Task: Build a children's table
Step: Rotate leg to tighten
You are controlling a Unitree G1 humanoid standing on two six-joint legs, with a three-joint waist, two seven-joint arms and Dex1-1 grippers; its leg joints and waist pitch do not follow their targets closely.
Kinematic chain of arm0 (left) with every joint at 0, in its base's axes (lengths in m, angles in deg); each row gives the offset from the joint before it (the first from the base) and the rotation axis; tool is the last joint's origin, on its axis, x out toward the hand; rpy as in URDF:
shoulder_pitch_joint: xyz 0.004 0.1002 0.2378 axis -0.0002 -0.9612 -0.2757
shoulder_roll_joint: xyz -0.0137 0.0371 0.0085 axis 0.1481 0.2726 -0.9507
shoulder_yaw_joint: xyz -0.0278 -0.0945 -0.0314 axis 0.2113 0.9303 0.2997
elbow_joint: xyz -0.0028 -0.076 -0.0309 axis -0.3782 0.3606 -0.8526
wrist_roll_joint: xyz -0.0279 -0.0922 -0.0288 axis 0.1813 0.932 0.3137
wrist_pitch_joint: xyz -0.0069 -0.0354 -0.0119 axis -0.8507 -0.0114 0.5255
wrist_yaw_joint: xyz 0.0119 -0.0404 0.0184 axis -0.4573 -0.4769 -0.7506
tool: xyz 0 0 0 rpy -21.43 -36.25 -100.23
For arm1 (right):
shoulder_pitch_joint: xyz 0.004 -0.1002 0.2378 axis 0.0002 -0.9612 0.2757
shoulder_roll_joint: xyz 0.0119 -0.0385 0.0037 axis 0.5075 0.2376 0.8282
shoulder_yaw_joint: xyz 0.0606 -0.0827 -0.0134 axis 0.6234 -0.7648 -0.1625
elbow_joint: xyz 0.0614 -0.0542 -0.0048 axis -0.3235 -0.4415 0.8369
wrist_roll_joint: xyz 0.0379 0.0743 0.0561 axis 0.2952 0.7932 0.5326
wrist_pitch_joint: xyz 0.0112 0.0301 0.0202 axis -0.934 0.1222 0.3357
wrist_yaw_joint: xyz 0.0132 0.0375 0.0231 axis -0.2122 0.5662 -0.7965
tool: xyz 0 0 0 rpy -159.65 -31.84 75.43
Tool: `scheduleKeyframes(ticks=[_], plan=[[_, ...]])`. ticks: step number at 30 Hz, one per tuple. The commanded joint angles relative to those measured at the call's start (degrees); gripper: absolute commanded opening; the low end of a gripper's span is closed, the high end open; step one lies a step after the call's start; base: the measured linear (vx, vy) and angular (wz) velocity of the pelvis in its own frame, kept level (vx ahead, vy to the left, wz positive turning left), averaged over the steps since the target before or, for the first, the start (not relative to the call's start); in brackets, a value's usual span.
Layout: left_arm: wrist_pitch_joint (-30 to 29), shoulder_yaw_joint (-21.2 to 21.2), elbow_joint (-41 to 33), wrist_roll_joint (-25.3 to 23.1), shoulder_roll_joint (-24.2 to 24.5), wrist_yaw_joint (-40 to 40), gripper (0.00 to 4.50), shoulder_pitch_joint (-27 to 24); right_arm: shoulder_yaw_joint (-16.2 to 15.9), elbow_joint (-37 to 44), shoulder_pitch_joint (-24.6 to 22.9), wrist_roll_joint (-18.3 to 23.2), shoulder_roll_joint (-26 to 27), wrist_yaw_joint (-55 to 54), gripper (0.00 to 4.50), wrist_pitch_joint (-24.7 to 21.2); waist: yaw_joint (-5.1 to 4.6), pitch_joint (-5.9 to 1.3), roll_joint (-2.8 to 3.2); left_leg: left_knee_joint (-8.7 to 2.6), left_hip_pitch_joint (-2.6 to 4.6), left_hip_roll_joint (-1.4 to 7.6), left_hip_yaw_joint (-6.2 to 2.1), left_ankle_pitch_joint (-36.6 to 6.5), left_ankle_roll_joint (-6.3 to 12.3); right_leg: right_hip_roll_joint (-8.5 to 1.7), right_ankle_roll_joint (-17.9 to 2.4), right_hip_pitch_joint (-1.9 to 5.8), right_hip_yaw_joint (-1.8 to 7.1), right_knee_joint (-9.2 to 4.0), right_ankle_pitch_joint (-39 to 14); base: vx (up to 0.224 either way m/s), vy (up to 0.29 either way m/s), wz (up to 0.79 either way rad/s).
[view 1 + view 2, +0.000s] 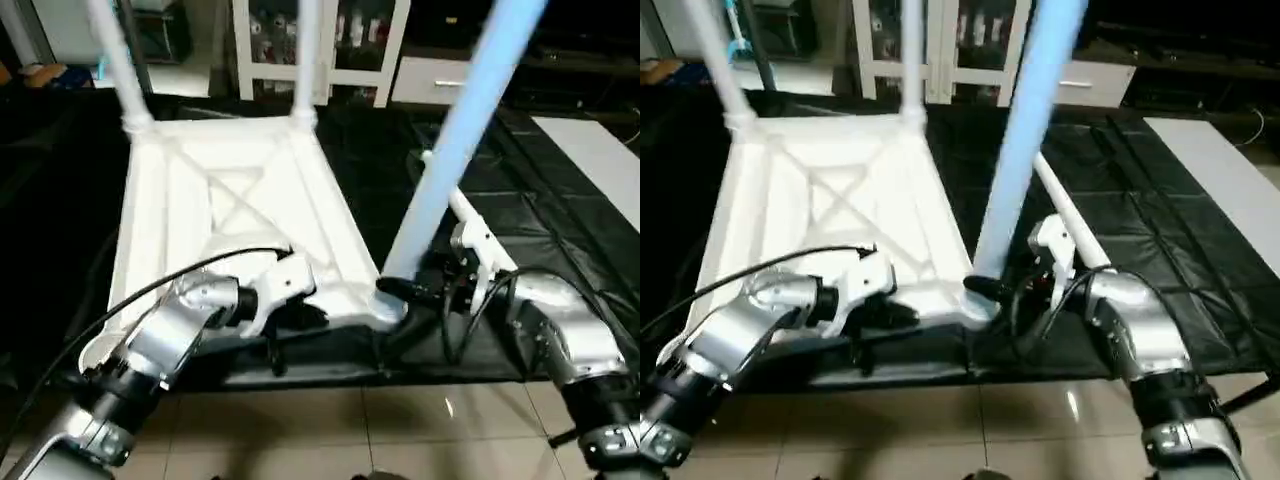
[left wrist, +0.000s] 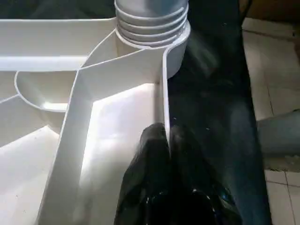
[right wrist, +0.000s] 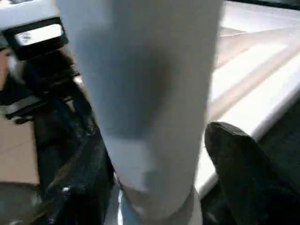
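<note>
The children's table lies upside down on the black cover: its white tabletop (image 1: 230,190) shows the X-ribbed underside. Two legs (image 1: 115,60) (image 1: 307,50) stand in the far corner sockets. A third leg (image 1: 450,150) rises tilted from the near right socket (image 2: 154,42). My right gripper (image 1: 395,292) stands open around that leg's base, one finger (image 3: 243,173) just beside the tube. My left gripper (image 2: 168,140) is shut on the tabletop's thin near rim, close to that same corner. Another white leg (image 1: 1065,215) lies on the cover behind my right wrist.
The black-covered work surface (image 1: 380,180) ends just past the tabletop's near edge, above tiled floor (image 1: 350,430). A white board (image 1: 600,160) lies at the far right. White cabinets (image 1: 400,50) stand behind. A black cable (image 1: 120,300) loops over my left forearm.
</note>
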Motion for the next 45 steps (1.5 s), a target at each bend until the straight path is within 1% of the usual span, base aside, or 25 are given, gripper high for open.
scheduleKeyframes(ticks=[1,7,12,14,16,17,18,19,20,21,22,24,26,27,28,30,32,34,35,36,37,39,41,43,45], plan=[[-0.6,-2.7,-1.6,0.6,-0.3,3.0,0.0,-0.8,-0.5,-0.4,1.3,0.8,-1.0,2.2,2.66,-0.8,-0.22,-3.87,-0.31,-4.94,0.26,1.13,-0.04,-10.2,3.46,-1.11,-12.8,3.11,1.87,-3.73,-13.8,0.0,0.0,0.0],[-0.2,-2.3,-1.6,0.7,0.4,3.5,0.0,-0.9,-1.5,-1.7,2.2,0.3,-2.3,5.1,2.11,-0.7,-0.14,-3.97,-0.23,-4.86,0.01,1.1,-0.12,-8.5,3.78,-1.21,-12.1,3.17,1.88,-3.62,-14.5,0.0,0.0,0.0],[-0.7,-2.2,-1.2,0.2,0.3,3.0,0.0,-0.9,-1.8,-3.8,3.0,-0.9,-3.1,6.2,1.95,-0.2,-0.07,-4.08,-0.49,-4.74,-0.05,1.1,-0.04,-7.6,4.12,-1.16,-12.3,3.19,1.91,-3.53,-13.2,0.0,0.0,0.0],[-2.5,-1.9,-1.0,-0.2,-0.2,1.5,0.0,-0.8,-1.4,-4.6,3.1,-1.6,-2.2,3.9,1.94,0.1,-0.06,-4.06,-0.36,-4.74,-0.11,1.15,-0.03,-7.2,4.15,-1.23,-12.4,3.14,1.91,-3.44,-13.2,0.0,0.0,0.0],[-6.1,-0.6,0.2,-1.2,-2.0,-3.1,0.0,-0.2,-0.9,-7.2,3.5,-5.4,0.4,-5.7,1.92,2.2,-0.27,-3.82,-0.28,-4.96,-0.24,1.16,-0.08,-8.6,3.0,-1.19,-11.6,2.93,1.87,-3.82,-15.9,0.0,0.0,0.0],[-7.2,0.0,0.9,-1.6,-2.9,-5.2,0.0,0.2,-0.5,-8.1,3.6,-6.5,1.4,-9.3,1.92,2.6,-0.49,-3.74,-0.32,-5.12,-0.21,1.06,-0.23,-10.4,1.59,-1.16,-10.4,2.83,1.73,-4.19,-19.0,0.0,0.0,0.0],[-12.0,4.7,4.9,-3.0,-7.9,-17.1,0.0,2.4,2.2,-10.6,3.9,-9.2,5.7,-25.2,1.89,1.4,-0.87,-3.75,-0.72,-5.26,-0.29,0.95,-0.37,-12.2,0.14,-1.13,-8.8,2.79,1.65,-4.54,-22.4,0.0,0.0,0.0],[-12.0,4.7,4.9,-3.0,-7.9,-17.1,0.0,2.4,2.2,-10.6,3.9,-9.2,5.7,-25.2,1.89,1.4,-1.22,-3.59,-0.6,-5.3,-0.41,0.87,-0.33,-12.4,-1.06,-0.96,-8.1,2.64,1.78,-4.47,-23.1,0.0,0.0,0.0],[-14.7,8.2,7.3,-3.3,-11.1,-24.6,0.0,3.9,4.1,-11.7,3.9,-10.8,8.2,-35.9,1.88,-0.8,-1.62,-3.78,-0.86,-5.33,-0.27,0.7,-0.54,-13.6,-2.32,-0.94,-6.7,2.62,1.58,-4.87,-25.5,-0.061,0.004,-0.07],[-16.4,10.5,8.8,-3.4,-13.2,-29.3,0.0,4.8,5.3,-12.3,3.9,-11.7,9.8,-42.8,1.88,-2.4,-1.76,-4.12,-1.1,-5.33,-0.5,0.41,-0.92,-14.5,-2.45,-1.07,-5.2,2.98,1.14,-5.17,-27.8,-0.052,0.011,-0.1],[-15.9,11.5,9.9,-3.9,-14.4,-32.5,0.0,5.7,7.4,-13.5,3.9,-11.7,12.3,-51.1,1.86,-3.8,-2.1,-3.9,-1.11,-5.49,-0.85,0.25,-1.0,-14.7,-2.36,-0.96,-3.8,2.78,1.12,-5.44,-28.8,-0.052,0.011,-0.1],[-14.8,11.5,10.5,-4.2,-14.8,-33.7,0.0,6.2,9.0,-14.6,4.1,-11.4,14.1,-57.0,1.86,-3.8,-2.5,-4.15,-0.91,-5.34,-0.5,0.11,-1.2,-16.9,-2.11,-0.93,-2.6,2.34,0.79,-5.96,-29.5,0.0,0.0,0.0],[-14.1,11.6,11.1,-4.3,-15.6,-34.7,0.0,6.7,10.0,-15.8,4.4,-11.3,16.1,-62.1,1.86,-2.8,-2.65,-4.1,-0.8,-5.33,-0.46,0.06,-1.32,-17.8,-1.76,-0.9,-2.3,2.16,0.61,-6.2,-29.3,0.0,0.0,0.0],[-12.5,11.7,12.2,-4.2,-18.0,-37.2,0.0,7.9,9.8,-17.5,5.7,-12.2,21.8,-70.0,1.86,1.4,-2.86,-4.16,-0.92,-5.18,0.0,0.02,-1.25,-18.6,-1.71,-0.98,-2.6,1.5,0.73,-6.44,-28.8,0.0,0.0,0.0],[-11.9,11.6,12.4,-4.4,-18.7,-37.8,0.0,8.3,8.8,-17.9,6.5,-12.9,23.6,-70.8,1.86,3.0,-3.1,-4.17,-0.94,-5.44,-0.2,0.17,-1.55,-18.7,-1.83,-0.89,-3.3,1.86,0.67,-6.22,-27.2,0.0,0.0,0.0],[-11.6,11.4,12.5,-4.5,-19.0,-38.0,0.0,8.5,8.2,-18.1,7.0,-13.3,24.5,-70.9,1.86,3.9,-3.32,-4.03,-0.77,-5.62,-0.5,0.28,-1.66,-19.1,-1.79,-0.73,-3.6,2.13,0.72,-6.12,-26.0,0.0,0.0,0.0],[-11.8,11.2,12.2,-4.9,-19.1,-37.9,0.0,8.5,8.3,-18.4,7.5,-13.2,24.9,-70.3,1.86,5.1,-3.34,-4.0,-0.87,-5.59,-0.37,0.25,-1.54,-19.9,-1.19,-0.65,-4.0,2.11,0.86,-6.04,-24.7,0.0,0.0,0.0],[-12.0,10.6,11.4,-5.7,-18.3,-36.9,0.0,8.0,7.7,-18.1,8.3,-12.0,24.9,-64.3,1.85,7.2,-3.31,-4.13,-0.82,-5.67,-0.59,0.36,-1.53,-18.9,-0.71,-0.72,-4.7,2.43,1.03,-5.72,-22.5,0.0,0.0,0.0],[-11.5,10.1,11.2,-6.4,-17.6,-36.6,0.0,7.8,6.5,-15.5,7.8,-10.0,25.2,-55.9,1.85,7.3,-3.3,-4.11,-0.83,-5.69,-0.64,0.41,-1.51,-18.5,-0.55,-0.68,-5.0,2.47,1.08,-5.63,-21.7,0.0,0.0,0.0],[-11.5,9.3,11.0,-7.0,-16.6,-35.7,0.0,7.5,4.2,-11.9,6.4,-9.2,24.5,-48.0,2.2,6.8,-3.07,-4.33,-0.79,-5.68,-0.72,0.65,-1.42,-16.7,0.5,-0.66,-6.5,2.95,1.18,-5.25,-17.4,0.0,0.0,0.0],[-11.5,9.3,11.0,-7.0,-16.6,-35.7,0.0,7.5,4.2,-11.9,6.4,-9.2,24.5,-48.0,2.55,6.8,-2.98,-4.38,-1.02,-5.63,-0.79,0.69,-1.32,-15.6,1.0,-0.62,-7.0,3.08,1.23,-5.1,-15.9,0.0,0.0,0.0],[-10.4,8.4,10.7,-6.7,-14.5,-35.1,0.0,6.9,2.4,-6.7,3.9,-8.6,21.6,-45.9,2.61,5.1,-2.69,-4.21,-0.87,-5.59,-0.94,0.53,-1.12,-14.1,2.16,-0.62,-7.8,3.04,1.42,-5.16,-15.6,0.0,0.0,0.0],[-8.7,7.6,9.7,-5.6,-12.6,-31.0,0.0,5.9,2.9,-4.9,3.2,-6.6,19.4,-42.7,2.82,4.0,-3.18,-4.26,-0.97,-5.94,-1.98,0.52,-1.59,-13.2,1.76,-0.82,-7.2,3.93,1.3,-4.88,-17.1,0.008,-0.01,-0.1],[-7.1,6.0,7.3,-3.7,-10.1,-23.6,0.0,4.0,2.7,-2.8,2.5,-3.9,15.9,-35.8,3.0,1.6,-3.35,-4.68,-0.71,-5.72,-1.65,0.52,-1.83,-12.3,1.55,-1.06,-7.2,3.98,1.19,-4.96,-16.7,0.0,0.0,0.0],[-5.0,4.0,5.2,-2.7,-7.8,-17.3,0.0,2.5,0.7,-1.8,1.9,-4.0,12.4,-29.8,3.12,1.3,-2.91,-4.68,-0.64,-5.3,-0.92,0.74,-1.24,-8.5,3.34,-0.85,-11.4,3.47,1.42,-4.34,-9.8,0.026,-0.007,0.01]])
